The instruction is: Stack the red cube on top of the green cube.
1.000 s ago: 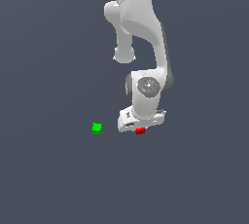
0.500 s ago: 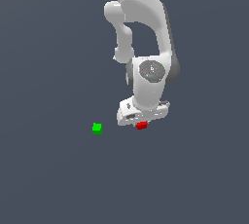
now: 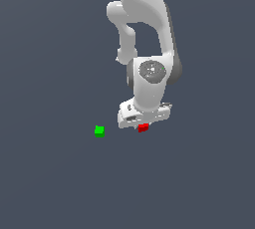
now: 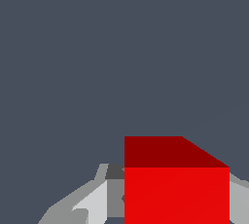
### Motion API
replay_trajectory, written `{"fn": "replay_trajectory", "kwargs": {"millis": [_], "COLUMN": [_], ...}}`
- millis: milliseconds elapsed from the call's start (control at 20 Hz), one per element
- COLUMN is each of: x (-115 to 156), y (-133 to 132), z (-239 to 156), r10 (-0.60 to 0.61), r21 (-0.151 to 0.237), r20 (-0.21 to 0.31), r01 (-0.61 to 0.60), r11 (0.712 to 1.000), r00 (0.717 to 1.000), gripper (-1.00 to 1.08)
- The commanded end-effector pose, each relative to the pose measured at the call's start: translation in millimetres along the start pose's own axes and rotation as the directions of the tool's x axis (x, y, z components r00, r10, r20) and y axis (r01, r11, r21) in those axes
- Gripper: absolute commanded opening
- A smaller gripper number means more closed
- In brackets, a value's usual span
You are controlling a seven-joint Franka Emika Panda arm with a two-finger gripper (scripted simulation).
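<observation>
Under the white arm (image 3: 144,39), seen from the exterior view, the hand (image 3: 144,125) hangs low over the flat grey surface (image 3: 60,183), its pale body tilted a little, and the red cube (image 3: 143,128) peeks out from beneath its lower edge. Only part of the cube shows, since the hand covers its upper side, and from this angle I cannot make out the fingers themselves or whether the cube rests on the surface or is raised off it. The green cube (image 3: 99,131) sits alone on the surface toward the exterior view's left of the hand, apart from the red one, at about the same height in the picture, with nothing touching it. Switching to the wrist view, the red cube (image 4: 176,189) fills a large share of the picture, with a bright face turned to the camera and a darker face beside it. Grey and pale finger (image 4: 92,201) parts show close against one side of the cube, and a sliver of another finger (image 4: 238,198) shows at the opposite side, so the hand looks clamped on the red cube. Beyond it lies only the plain grey surface (image 4: 97,62); the green cube does not appear in this view.
</observation>
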State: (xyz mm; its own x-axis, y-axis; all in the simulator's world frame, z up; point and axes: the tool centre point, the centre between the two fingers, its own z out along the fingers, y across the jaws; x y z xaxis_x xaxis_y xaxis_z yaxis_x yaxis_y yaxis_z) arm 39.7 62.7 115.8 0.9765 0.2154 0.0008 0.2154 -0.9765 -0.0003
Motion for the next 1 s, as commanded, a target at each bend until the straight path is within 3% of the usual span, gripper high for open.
{"fn": "replay_trajectory", "kwargs": {"millis": [0,250,700,950], "x": [-3.7,-16.5,-46.6,-55.7], "y": [11.5,48.9,143.2,176.1], "z": [2.8,13.5,40.8,50.2], "r10": [0.002,0.002,0.002,0.002], "r21": [0.0,0.0,-0.001,-0.001], "r20": [0.0,0.0,0.0,0.0], "r01": [-0.002,-0.002,-0.002,-0.002], "r11": [1.0,1.0,1.0,1.0], "r00": [1.0,1.0,1.0,1.0], "gripper": [-1.0,-1.0,-1.0,-1.0]}}
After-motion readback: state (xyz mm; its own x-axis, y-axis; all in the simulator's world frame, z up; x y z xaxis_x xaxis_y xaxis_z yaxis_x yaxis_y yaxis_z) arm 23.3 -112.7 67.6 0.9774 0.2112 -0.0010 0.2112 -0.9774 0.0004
